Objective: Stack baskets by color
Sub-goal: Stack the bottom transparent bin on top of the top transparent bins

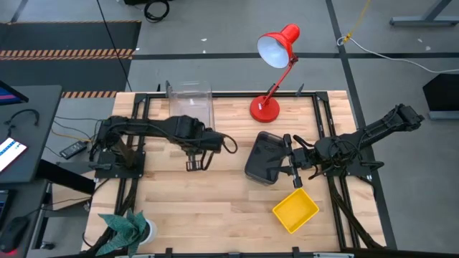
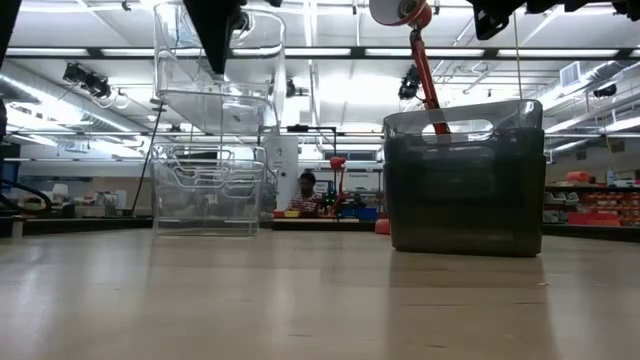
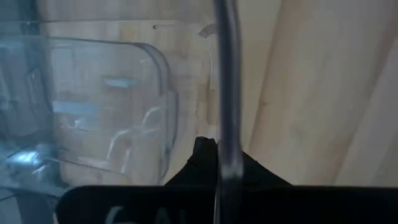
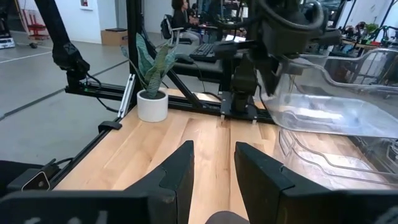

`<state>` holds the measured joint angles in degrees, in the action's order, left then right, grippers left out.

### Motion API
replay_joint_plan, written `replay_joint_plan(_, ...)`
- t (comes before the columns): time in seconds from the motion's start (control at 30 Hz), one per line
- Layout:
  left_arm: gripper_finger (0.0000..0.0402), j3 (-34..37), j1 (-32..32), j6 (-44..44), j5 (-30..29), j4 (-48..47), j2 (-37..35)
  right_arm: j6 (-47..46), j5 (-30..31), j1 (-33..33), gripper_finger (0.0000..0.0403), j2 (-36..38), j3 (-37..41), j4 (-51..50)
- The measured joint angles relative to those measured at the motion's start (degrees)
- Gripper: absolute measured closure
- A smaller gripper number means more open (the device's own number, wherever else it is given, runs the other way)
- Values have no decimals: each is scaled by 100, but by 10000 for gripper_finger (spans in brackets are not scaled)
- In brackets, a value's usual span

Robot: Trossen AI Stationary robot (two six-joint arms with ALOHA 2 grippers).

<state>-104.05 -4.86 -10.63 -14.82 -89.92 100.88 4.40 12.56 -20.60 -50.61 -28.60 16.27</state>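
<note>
My left gripper [image 1: 195, 161] hangs over the table's middle left, pointing down and shut on a clear basket [image 2: 215, 70] that is raised off the table. A second clear basket [image 1: 190, 104] stands on its base at the far edge, and it also shows low in the low view [image 2: 208, 190]. A dark grey basket [image 1: 264, 158] stands on the table at centre right. My right gripper [image 1: 290, 161] hovers mostly shut by that basket's right side, higher than its rim, with nothing between its fingers [image 4: 186, 168]. A yellow basket [image 1: 295, 210] rests on the table near the front right. My left gripper pinches the raised clear basket's wall at its rim [image 3: 225, 124] between its two fingers, one finger inside and one outside. The fingers come from above, pointing steeply down. The basket hangs below them, lifted clear of the table [image 4: 329, 93].
A red desk lamp [image 1: 276, 50] stands with its base [image 1: 264, 109] at the far edge, behind the grey basket. A potted plant [image 1: 129, 228] sits at the near left corner. Bare wood lies in front of the left gripper.
</note>
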Motion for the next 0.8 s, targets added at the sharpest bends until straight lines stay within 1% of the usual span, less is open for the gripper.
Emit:
replay_joint_plan(0.3,396,439,670,832,-1,208,-26,-13,0,2,282,0,0,-3)
replay_joint_plan(0.5,396,717,1141,1235,-1,412,-24,-13,-2,2,282,0,0,-7)
replay_joint_plan(0.57,396,772,1275,1296,13,477,-24,-13,-2,2,282,1,0,-7)
replay_joint_plan(0.67,396,830,1446,1292,185,568,-24,-13,-2,2,282,0,0,-11)
replay_joint_plan(0.8,396,1006,1564,1353,280,740,-22,-6,-2,2,282,0,0,-17)
